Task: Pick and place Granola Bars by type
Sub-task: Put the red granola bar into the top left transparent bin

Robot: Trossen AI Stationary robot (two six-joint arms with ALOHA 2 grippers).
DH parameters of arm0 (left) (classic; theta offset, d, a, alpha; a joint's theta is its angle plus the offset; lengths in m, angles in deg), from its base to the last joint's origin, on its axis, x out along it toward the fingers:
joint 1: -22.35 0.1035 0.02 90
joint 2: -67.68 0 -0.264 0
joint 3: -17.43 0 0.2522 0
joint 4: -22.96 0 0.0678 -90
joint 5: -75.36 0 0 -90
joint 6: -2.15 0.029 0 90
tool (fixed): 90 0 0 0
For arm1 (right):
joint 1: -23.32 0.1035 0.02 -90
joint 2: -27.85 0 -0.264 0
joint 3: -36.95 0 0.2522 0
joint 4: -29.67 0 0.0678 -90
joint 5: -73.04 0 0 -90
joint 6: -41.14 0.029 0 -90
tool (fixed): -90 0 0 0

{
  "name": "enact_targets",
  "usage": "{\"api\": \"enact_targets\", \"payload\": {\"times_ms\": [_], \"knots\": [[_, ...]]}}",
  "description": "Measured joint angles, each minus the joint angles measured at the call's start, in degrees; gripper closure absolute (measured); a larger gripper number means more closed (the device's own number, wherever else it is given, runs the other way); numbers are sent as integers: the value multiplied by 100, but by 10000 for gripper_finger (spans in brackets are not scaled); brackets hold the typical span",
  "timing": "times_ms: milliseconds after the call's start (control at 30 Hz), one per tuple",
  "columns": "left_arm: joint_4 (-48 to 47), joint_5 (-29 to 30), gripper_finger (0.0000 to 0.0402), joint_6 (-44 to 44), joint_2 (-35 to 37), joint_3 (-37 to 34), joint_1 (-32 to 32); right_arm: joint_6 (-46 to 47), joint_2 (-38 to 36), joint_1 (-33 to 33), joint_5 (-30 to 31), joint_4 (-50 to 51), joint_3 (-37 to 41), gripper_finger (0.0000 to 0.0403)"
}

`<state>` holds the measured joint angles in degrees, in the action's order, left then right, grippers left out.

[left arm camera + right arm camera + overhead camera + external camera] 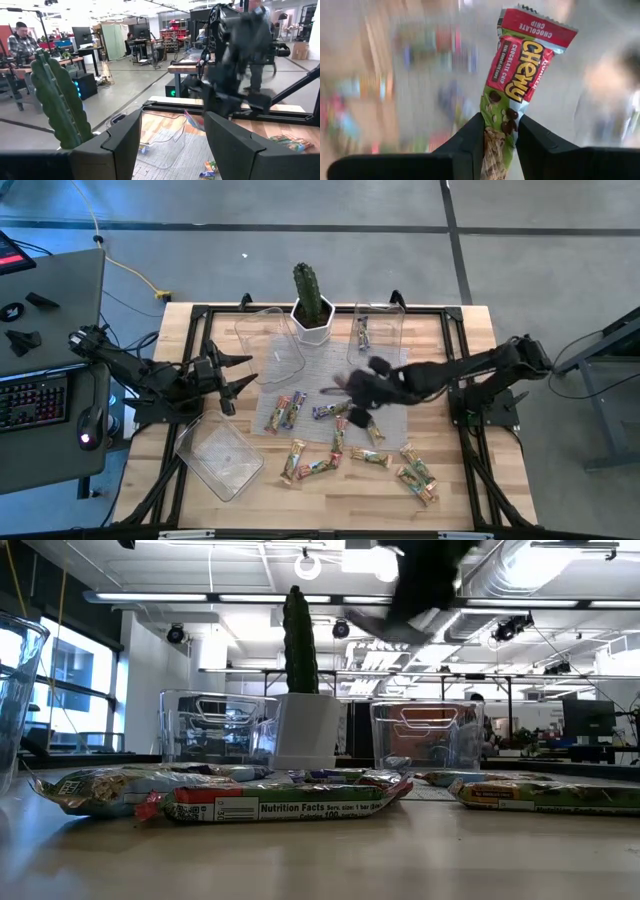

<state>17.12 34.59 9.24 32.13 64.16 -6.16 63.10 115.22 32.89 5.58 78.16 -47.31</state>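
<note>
Right gripper (500, 135) is clamped on a red-and-green chocolate chip bar (517, 75), my right arm stretched across the middle of the high view above the scattered Granola Bars (340, 445). My left gripper (238, 372), fingers apart, waits at centre left beside an empty tub (268, 345). One purple bar (363, 332) lies in the upper-centre tub (390, 315).
</note>
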Motion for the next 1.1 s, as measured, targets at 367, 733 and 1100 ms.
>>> {"api": "enact_targets", "payload": {"times_ms": [367, 733, 1100], "knots": [[7, 136, 191, 4, 3, 0, 0, -2687, 1058, -1047, 62, -5019, 105, 320], [7, 286, 191, 11, 3, 0, 0, -2479, 2831, -1716, -657, -7070, -221, 320], [7, 301, 191, 9, 6, -2, 0, -2654, 3546, -1999, -924, -2715, -2912, 320]]}}
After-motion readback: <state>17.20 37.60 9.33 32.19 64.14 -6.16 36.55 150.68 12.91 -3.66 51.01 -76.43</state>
